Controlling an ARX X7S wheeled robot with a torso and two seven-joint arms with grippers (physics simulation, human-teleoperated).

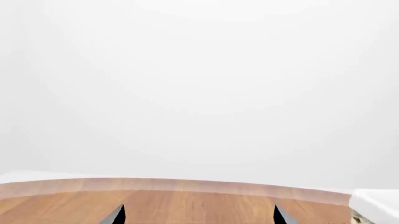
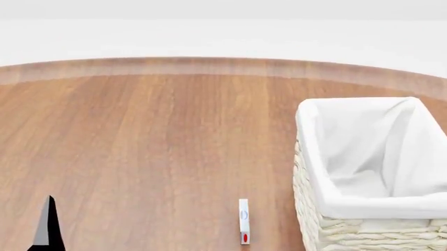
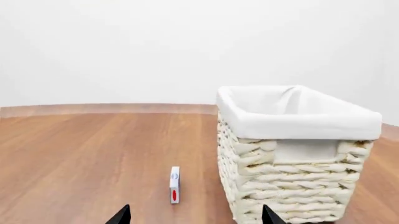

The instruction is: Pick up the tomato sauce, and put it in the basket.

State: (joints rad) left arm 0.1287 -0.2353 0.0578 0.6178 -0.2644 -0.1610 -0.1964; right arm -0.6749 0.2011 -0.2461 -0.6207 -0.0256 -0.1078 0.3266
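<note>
The tomato sauce can is out of view in all three views. The cream wicker basket (image 2: 349,232) with a white cloth liner stands at the right of the wooden table; it also shows in the right wrist view (image 3: 293,182), close ahead of that gripper. My right gripper (image 3: 196,217) is open and empty, low over the table, with only its two dark fingertips showing. My left gripper (image 1: 199,217) is open and empty over bare wood, facing the table's far edge. One left finger (image 2: 47,222) shows at the head view's lower left.
A small thin white pack with a red mark (image 2: 244,220) stands upright on the table just left of the basket; it also shows in the right wrist view (image 3: 174,185). The wooden table (image 2: 140,146) has a curved far edge. A white corner (image 1: 374,203) shows in the left wrist view.
</note>
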